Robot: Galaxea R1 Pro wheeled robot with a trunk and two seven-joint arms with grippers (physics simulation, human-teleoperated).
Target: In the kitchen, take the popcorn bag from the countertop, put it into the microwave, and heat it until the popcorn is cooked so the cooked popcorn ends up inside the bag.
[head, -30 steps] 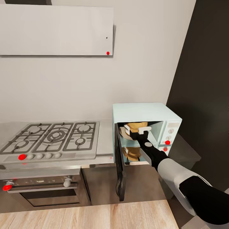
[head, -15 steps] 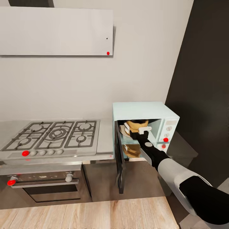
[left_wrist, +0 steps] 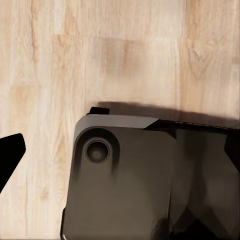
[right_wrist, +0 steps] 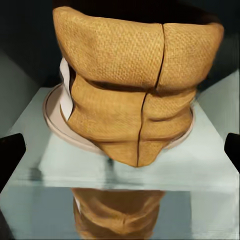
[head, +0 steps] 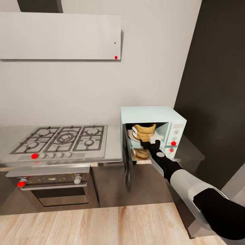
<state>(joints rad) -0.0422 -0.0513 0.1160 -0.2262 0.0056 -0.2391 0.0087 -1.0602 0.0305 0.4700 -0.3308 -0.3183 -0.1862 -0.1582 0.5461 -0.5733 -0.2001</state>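
item: popcorn bag (right_wrist: 131, 95), golden-brown woven sack, crumpled, rolled rim at top, dark seam down its front. location: inside the microwave (head: 152, 117), standing on the pale round turntable plate (right_wrist: 55, 122); its mirror image shows on the glossy countertop below.

item: microwave, pale mint box on the grey desk (head: 112, 158), just beside the gas hob (head: 61, 139); dark glass door (head: 128, 163) swung wide open toward the robot.

item: right end effector (head: 152, 139), reaching into the cavity mouth. fingers spread; dark tips sit at either side of the wrist view, well apart from the bag, pinching nothing.

item: left end effector, spread or pressed together cannot be told; its camera faces the wood plank floor (left_wrist: 125, 55) and a dark part of the robot's own body.

step in hand, as judged: bag appears placed and released; draw the arm straight back out.

handling notes: keep the fingers wide and level so neither tip snags the rim or tips the sack off the plate. clear the door edge fully before swinging it shut.
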